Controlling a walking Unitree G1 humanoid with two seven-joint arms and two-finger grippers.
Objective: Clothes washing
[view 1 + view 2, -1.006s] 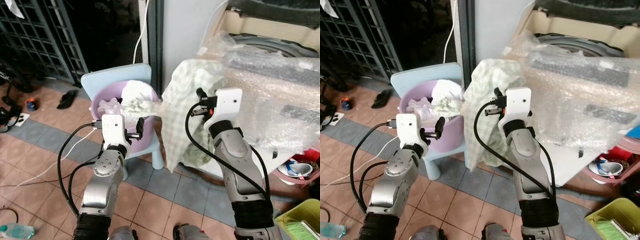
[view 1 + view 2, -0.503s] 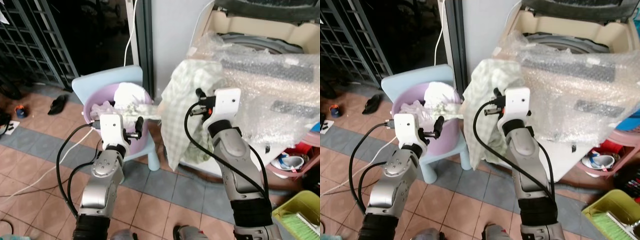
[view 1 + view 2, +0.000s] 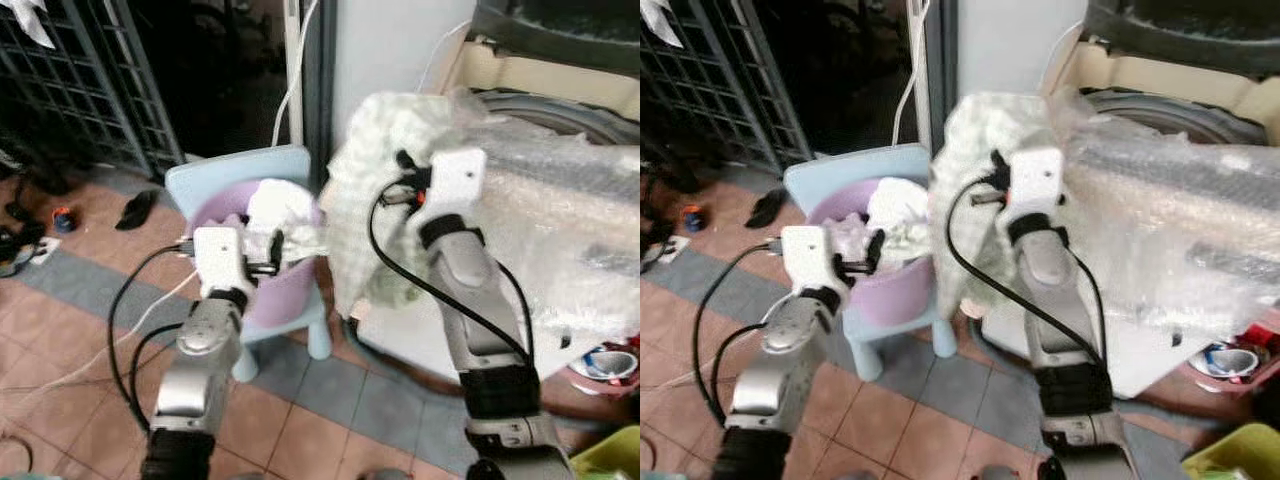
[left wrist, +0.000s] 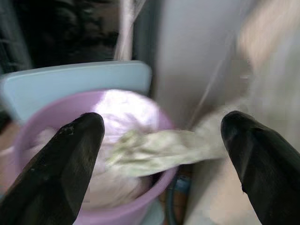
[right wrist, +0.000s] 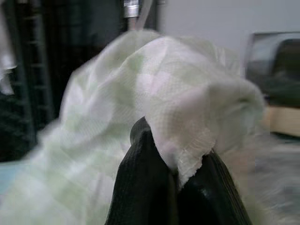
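Checked green-and-white cloth [image 5: 154, 89] hangs pinched in the right gripper [image 5: 176, 180] beside the bubble-wrap-covered washing machine [image 3: 560, 200], one end trailing into the lilac basin [image 4: 140, 206] on a pale-blue chair [image 3: 240, 170]. Left gripper [image 4: 159, 140] gapes, holding nothing.

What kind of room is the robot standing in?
Probably a home laundry corner. A cream top-loading washing machine partly draped in bubble wrap stands beside a round purple plastic basin full of clothes, on a tiled floor by a dark metal gate.
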